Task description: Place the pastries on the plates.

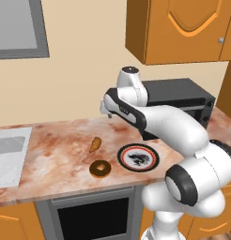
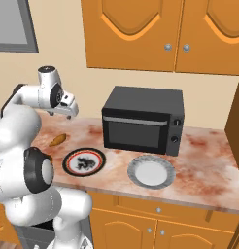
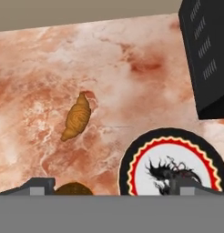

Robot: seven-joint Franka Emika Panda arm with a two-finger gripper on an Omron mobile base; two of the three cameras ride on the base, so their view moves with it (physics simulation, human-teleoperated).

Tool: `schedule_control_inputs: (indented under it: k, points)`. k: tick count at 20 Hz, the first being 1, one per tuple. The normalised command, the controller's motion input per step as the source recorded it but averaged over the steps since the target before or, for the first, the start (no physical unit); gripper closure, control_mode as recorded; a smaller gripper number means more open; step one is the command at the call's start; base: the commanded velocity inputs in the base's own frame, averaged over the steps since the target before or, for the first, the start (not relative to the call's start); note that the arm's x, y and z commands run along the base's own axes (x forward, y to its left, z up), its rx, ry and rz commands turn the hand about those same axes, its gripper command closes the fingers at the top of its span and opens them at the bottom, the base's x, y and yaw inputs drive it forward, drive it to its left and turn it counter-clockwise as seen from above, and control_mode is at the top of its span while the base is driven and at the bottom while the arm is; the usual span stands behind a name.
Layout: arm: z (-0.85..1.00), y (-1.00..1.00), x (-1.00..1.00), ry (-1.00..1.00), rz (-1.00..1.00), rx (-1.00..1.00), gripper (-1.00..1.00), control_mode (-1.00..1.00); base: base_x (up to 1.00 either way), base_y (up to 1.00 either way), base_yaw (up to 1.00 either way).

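Jaws spread and empty above the desk (image 1: 51,150), croissant (image 3: 77,117) and doughnut (image 1: 100,168) lying just beside the black-rimmed plate (image 1: 138,157); an off-centre descent risks nudging the croissant away.

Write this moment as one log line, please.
gripper: open, above counter, holds nothing | croissant: on counter | doughnut: on counter | black-rimmed plate: bare | grey plate: bare
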Motion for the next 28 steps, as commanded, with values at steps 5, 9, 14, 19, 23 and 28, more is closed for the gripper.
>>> schedule_control_inputs:
  k: [5,9,14,19,23,28]
  points:
    - [-0.30,0.26,0.21,0.01,0.00,0.00,-1.00,-1.00,0.00,0.00,0.00]
    - [-0.32,0.22,0.32,0.04,0.00,0.00,-1.00,-1.00,0.00,0.00,0.00]
    - [-0.28,0.23,0.23,0.02,0.00,0.00,-1.00,-1.00,0.00,0.00,0.00]
    - [-0.33,0.19,0.21,0.03,0.00,0.00,-1.00,-1.00,0.00,0.00,0.00]
    - [-0.33,0.10,0.17,0.03,0.00,0.00,-1.00,-1.00,0.00,0.00,0.00]
    - [-0.33,0.08,0.17,0.03,0.00,0.00,-1.00,-1.00,0.00,0.00,0.00]
